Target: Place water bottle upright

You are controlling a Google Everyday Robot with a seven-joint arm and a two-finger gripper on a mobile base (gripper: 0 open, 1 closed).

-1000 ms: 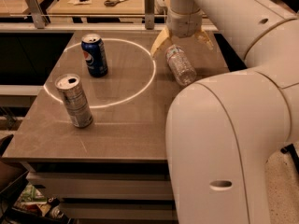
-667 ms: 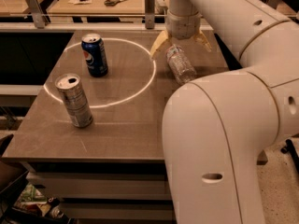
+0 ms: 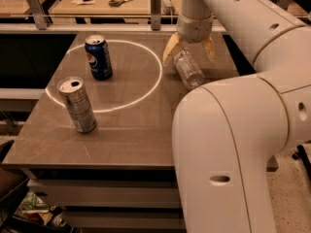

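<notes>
At right side of table [image 3: 131,135], water bottle [image 3: 189,72] lay on its side, just outside white circle [image 3: 161,75] marked on top. Bottle's far end sat between yellow fingers [image 3: 170,48] of gripper [image 3: 190,51]. Gripper hung directly above, fingers spread wide, one on each side of bottle, grasping nothing. Bottle's near end was in view just beside big white arm [image 3: 228,144]. Blue Pepsi can [image 3: 98,57] stood upright inside circle, far left. Silver can [image 3: 77,104] stood upright just outside circle's near-left line. Scissors [image 3: 119,2] lay on bench beyond table.
</notes>
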